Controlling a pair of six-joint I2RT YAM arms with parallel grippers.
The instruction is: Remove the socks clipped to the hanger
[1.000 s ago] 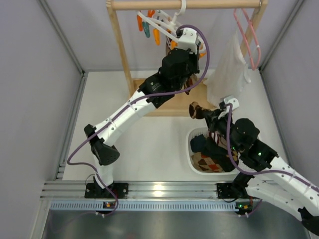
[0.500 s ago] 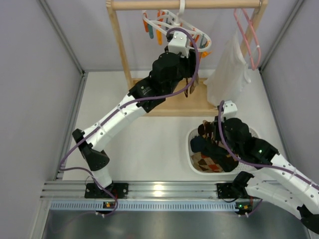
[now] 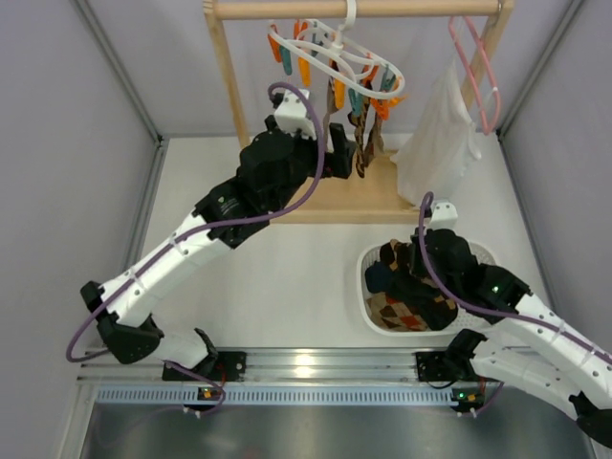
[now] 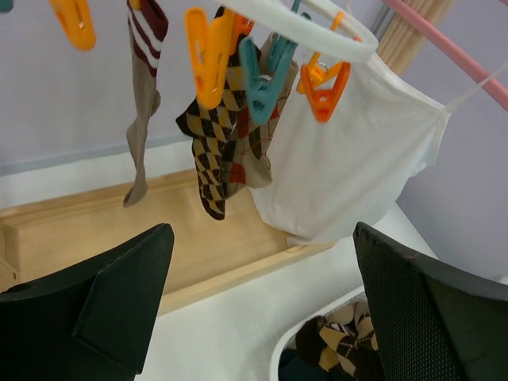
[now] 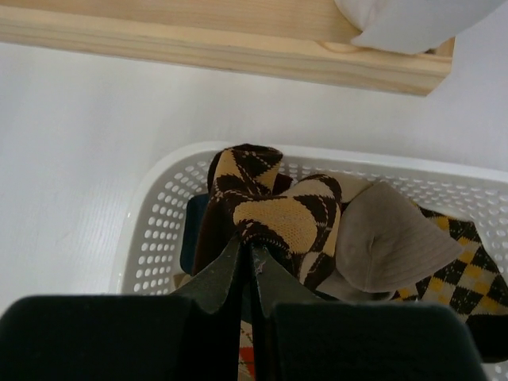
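Observation:
The white oval hanger (image 3: 346,50) (image 4: 295,24) hangs from the wooden rail with orange and teal clips. Three socks stay clipped to it: a tan striped one (image 4: 144,103) and two argyle ones (image 4: 213,151) (image 3: 361,139). My left gripper (image 3: 340,161) (image 4: 262,317) is open and holds nothing. It sits below and in front of those socks, apart from them. My right gripper (image 3: 417,256) (image 5: 251,252) is down in the white basket (image 3: 367,279) (image 5: 155,208), shut on a brown-and-yellow argyle sock (image 5: 279,216) that lies on the sock pile.
A white garment (image 3: 438,139) (image 4: 341,167) hangs on a pink wire hanger (image 3: 476,67) to the right of the socks. The wooden rack's base board (image 3: 330,201) (image 5: 238,44) lies under the hanger. Several socks fill the basket, a tan one (image 5: 382,238) among them.
My left arm has drawn back from the hanger, down and to the left, and its jaws have opened. My right gripper has lowered the argyle sock into the basket.

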